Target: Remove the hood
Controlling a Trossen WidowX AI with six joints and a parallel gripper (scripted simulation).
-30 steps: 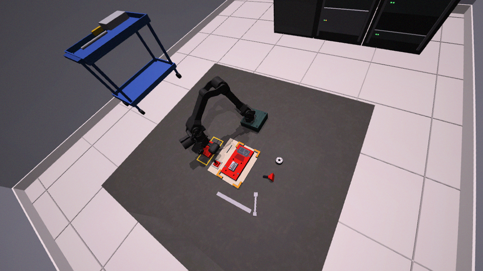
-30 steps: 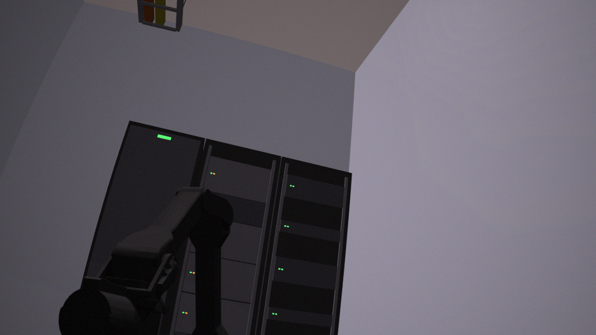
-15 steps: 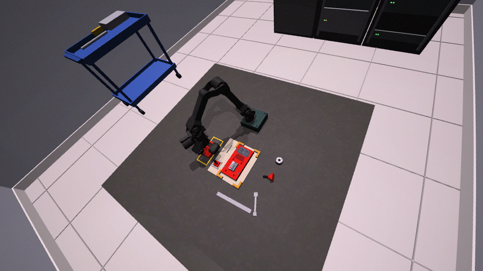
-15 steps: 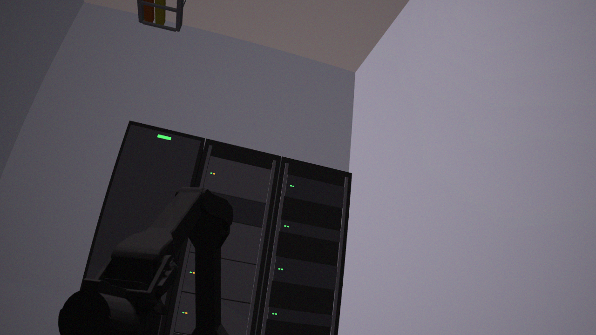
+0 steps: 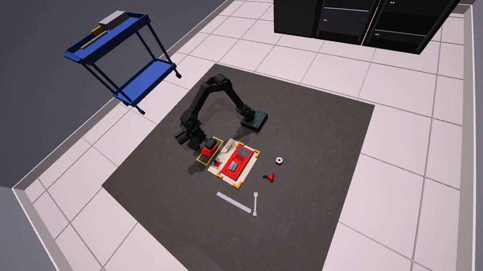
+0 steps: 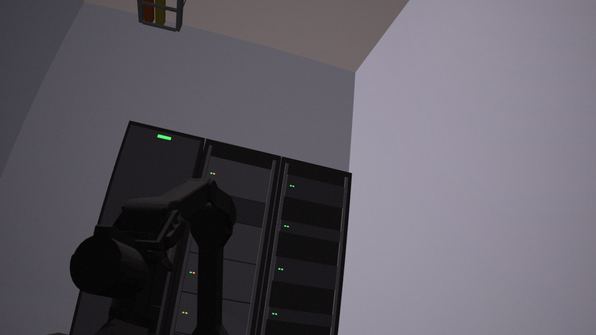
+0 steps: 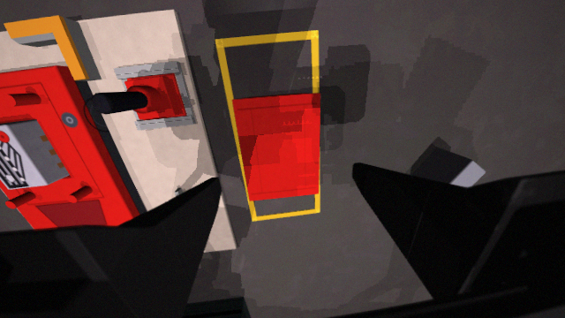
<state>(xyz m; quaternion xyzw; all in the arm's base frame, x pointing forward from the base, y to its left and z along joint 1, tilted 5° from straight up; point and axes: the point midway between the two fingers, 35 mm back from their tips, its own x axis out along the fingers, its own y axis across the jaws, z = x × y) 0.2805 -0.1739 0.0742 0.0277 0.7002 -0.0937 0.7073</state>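
One flat hood (image 5: 207,151) (image 7: 279,147), bright red, seemingly smooth, partly shadowed.

Top view: pale floor tiles (image 5: 382,184) brightly lit, dark mat (image 5: 291,225) dim; soft arm shadows beside the arm (image 5: 200,98). Exterior: murky, arm (image 6: 210,266) nearly silhouetted, right wall (image 6: 470,166) lighter. Wrist: grainy, blocky-edged shadows overlap across the red panel (image 7: 282,155) and mat (image 7: 282,269). Light source out of view.

red hood (image 5: 208,150) (image 7: 282,147), yellow outline (image 5: 202,162) (image 7: 222,66), black fingers

Matte black arm (image 5: 202,97) (image 6: 210,266), rounded joints
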